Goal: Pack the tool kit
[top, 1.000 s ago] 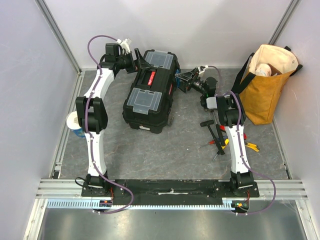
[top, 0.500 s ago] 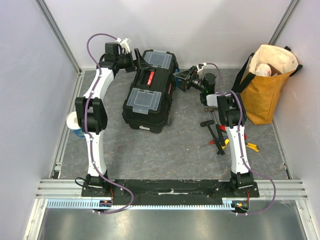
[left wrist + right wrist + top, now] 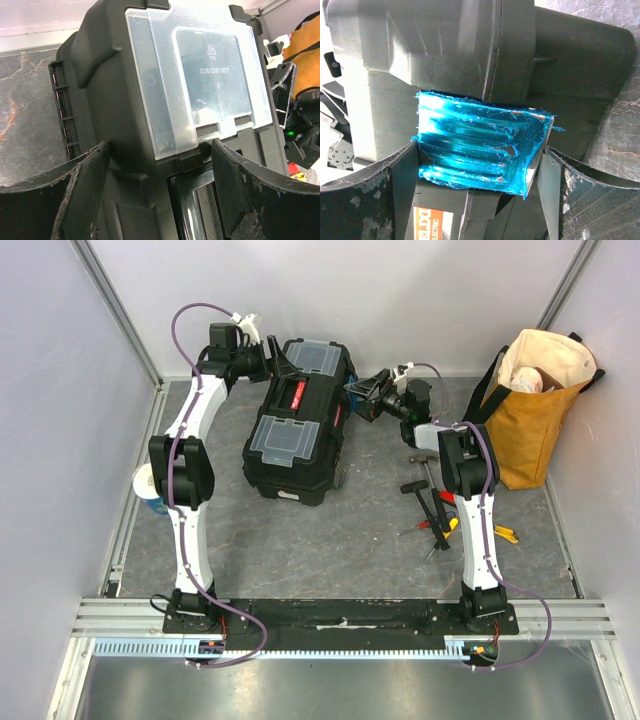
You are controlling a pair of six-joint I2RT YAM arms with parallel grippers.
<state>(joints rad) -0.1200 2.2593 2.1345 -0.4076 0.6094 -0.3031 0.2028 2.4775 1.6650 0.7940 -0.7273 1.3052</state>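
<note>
Black plastic toolbox (image 3: 300, 420), one, with two clear lids (image 3: 287, 440), lies upper centre. One yellow tote bag (image 3: 535, 420) stands upper right. Two grippers, both spread wide: left gripper (image 3: 278, 362) astride the box's upper end, right gripper (image 3: 360, 398) around one blue latch (image 3: 480, 145). Right of centre lie small tools (image 3: 437, 508), count unclear.

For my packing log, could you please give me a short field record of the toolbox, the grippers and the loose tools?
Toolbox: shut, on the table
Left gripper: open, straddling the toolbox's far end by a clear lid
Right gripper: open, fingers either side of the blue latch; contact unclear
Hammer: on the table by the right arm, not packed
Knife: on the table near the tote, not packed
</note>
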